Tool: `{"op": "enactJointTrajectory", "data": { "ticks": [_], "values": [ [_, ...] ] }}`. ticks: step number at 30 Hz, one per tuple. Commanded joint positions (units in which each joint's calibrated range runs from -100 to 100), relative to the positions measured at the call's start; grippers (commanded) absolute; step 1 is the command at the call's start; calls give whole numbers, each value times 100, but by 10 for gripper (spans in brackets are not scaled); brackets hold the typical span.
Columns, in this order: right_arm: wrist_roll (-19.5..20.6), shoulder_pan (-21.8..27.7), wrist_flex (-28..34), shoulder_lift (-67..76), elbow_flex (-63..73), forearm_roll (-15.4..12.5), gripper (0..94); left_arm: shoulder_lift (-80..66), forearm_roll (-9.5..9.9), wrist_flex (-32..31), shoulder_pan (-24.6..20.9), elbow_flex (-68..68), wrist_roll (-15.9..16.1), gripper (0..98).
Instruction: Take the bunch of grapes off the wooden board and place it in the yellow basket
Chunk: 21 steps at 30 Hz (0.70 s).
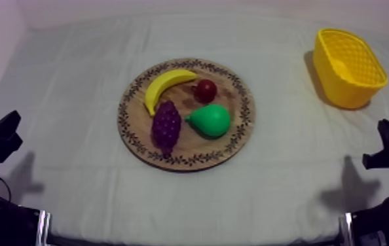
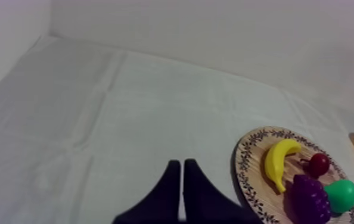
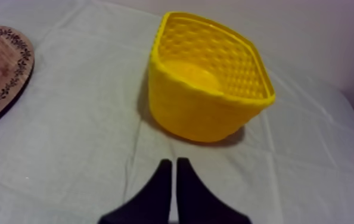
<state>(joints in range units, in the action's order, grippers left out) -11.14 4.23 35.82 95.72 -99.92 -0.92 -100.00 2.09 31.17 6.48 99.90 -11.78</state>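
Surface: was covered by a creased grey-white cloth, with a pale wall behind.
Left pincer: sat low at the left side of the surface, well apart from the board; its fingers lay pressed together in a narrow wedge, gripping nothing.
Wooden board: round with a patterned rim, lay mid-surface and carried four toy fruits.
Banana: lay on the board's far left part.
Bunch of grapes: purple, lay on the board's near left part, just beside the banana and the pear; neither pincer touched it.
Small red fruit: sat at the board's far side, by the banana's tip.
Pear: green, lay just right of the grapes.
Yellow basket: stood upright at the far right, well apart from the board.
Right pincer: sat low at the right side, pointed at the basket; its fingers were closed together on nothing.
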Motion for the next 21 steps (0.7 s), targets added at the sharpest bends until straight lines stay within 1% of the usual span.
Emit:
{"op": "enactJointTrajectory", "data": {
  "ticks": [1, 21],
  "values": [
    [-168, -17, 6, 4, 3, 1, 5, 0, 4, -5, 0, -2, -1, 1],
    [-201, -13, -16, 4, 6, 14, 4, 0, 4, -5, 0, -2, -1, 1]
  ]
}}
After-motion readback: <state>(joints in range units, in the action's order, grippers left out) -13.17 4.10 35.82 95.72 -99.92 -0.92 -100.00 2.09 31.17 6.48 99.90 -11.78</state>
